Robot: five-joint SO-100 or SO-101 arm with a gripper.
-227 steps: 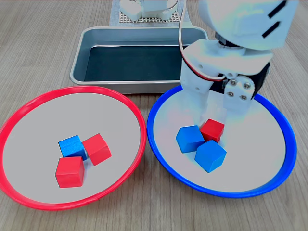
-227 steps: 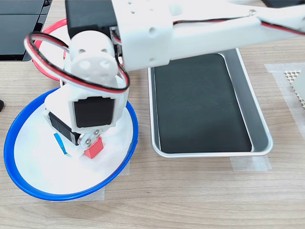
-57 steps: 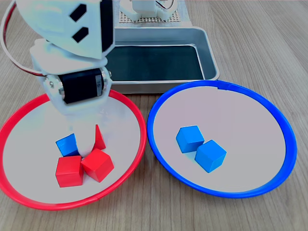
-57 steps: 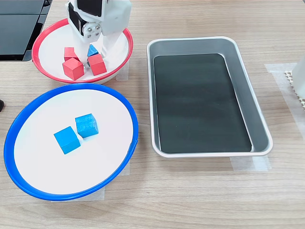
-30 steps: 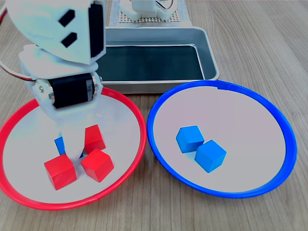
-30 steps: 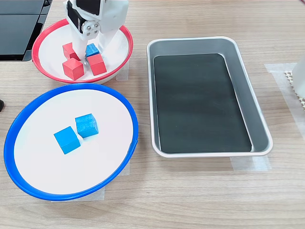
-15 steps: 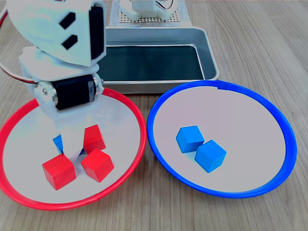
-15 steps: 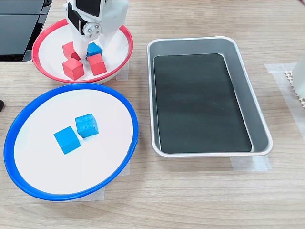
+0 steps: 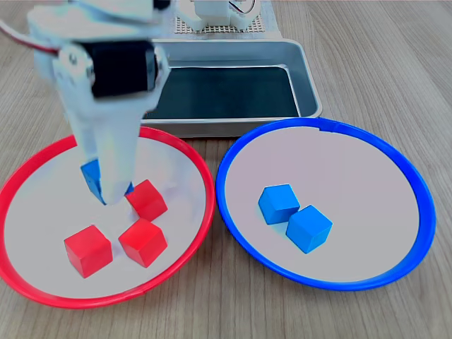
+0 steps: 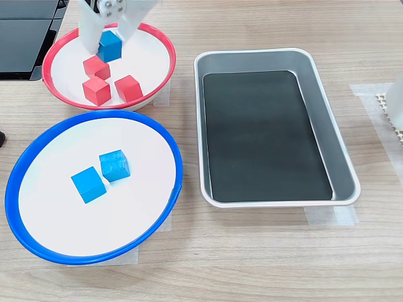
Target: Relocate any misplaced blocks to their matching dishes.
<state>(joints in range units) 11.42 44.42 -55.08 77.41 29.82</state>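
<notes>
End effector (image 10: 108, 43) clamped on blue block (image 10: 110, 45), hovering over red dish (image 10: 165, 75); next, across to blue dish (image 10: 170, 189) at six o'clock.

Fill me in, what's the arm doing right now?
It's sorting cubes by colour. The claw is shut on a blue cube, lifted above the red-rimmed dish, where three red cubes lie. The blue-rimmed dish holds two blue cubes, so the held one likely goes there next. The grey metal tray has no cubes in it.
</notes>
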